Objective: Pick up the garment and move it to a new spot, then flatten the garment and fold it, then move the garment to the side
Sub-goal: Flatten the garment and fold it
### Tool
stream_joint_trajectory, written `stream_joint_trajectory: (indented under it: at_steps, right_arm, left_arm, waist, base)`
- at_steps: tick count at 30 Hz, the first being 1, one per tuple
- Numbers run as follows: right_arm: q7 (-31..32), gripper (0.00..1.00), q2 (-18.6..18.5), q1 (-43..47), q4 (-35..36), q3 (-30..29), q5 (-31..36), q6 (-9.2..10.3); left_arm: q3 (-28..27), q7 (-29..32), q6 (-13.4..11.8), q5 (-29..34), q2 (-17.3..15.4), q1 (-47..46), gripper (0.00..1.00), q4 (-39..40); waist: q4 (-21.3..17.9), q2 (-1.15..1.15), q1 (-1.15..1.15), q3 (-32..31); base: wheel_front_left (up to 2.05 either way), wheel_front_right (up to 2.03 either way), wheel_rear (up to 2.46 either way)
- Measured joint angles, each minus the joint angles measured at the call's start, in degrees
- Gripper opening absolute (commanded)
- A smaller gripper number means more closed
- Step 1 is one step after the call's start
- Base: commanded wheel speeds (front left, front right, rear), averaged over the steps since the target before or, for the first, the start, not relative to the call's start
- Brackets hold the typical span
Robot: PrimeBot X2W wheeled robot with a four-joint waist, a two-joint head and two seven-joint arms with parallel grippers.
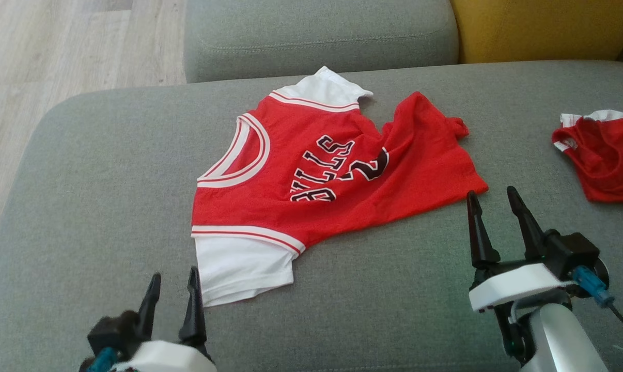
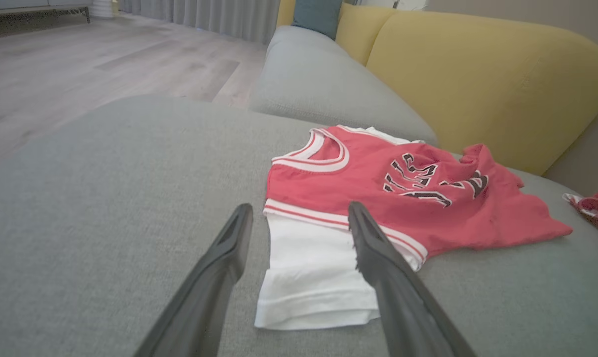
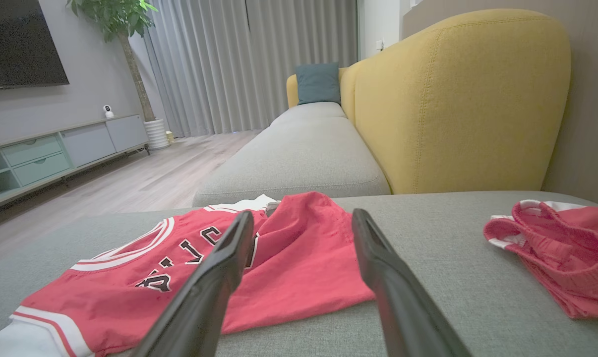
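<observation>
The garment is seen lying face up around the middle of the grey sofa seat, one sleeve reaching its far edge. Its collar is turned toward the seat's left edge and its hem toward the right. One white sleeve is pointed at the near edge, the other at the far edge, where a second grey cushion and a yellow backrest are met. The body is not laid flat: the hem half is rumpled and partly folded over, so the black lettering is broken by a crease.

The left gripper is found by the near edge, fingers spread wide with nothing pinched. Its tips are placed just beside the near sleeve; whether cloth is touched cannot be told. In the left wrist view the left gripper is aimed along the garment, the white sleeve being framed between the two fingers.

The right gripper is held further right along the seat, fingers likewise spread and empty, tips just beside the hem corner. From the right wrist view, the right gripper is lined up on the crumpled hem of the garment.

A smaller red piece with white edging is left near the seat's right edge, well apart from the jersey.
</observation>
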State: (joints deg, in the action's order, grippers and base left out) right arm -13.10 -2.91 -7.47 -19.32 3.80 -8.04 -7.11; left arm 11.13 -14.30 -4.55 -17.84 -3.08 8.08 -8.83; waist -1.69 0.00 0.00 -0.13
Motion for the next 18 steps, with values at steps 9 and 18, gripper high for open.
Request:
stream_joint_trajectory:
  at_steps: [9,18]
  right_arm:
    - [0.59,1.00,0.02,0.04,0.10,1.42,0.07,0.00]
    - [1.07,1.00,0.02,-0.02,0.33,1.42,0.07,0.00]
  left_arm:
    - [1.08,2.31,-0.02,-6.21,0.01,-0.02,1.00,-8.81]
    - [0.92,2.59,-0.09,-11.44,0.03,-3.93,1.00,-15.10]
  waist:
    - [-0.50,0.00,0.00,1.37]
    - [-1.97,0.00,0.00,4.05]
  base:
    - [0.00,0.00,0.00]
    - [0.00,0.00,0.00]
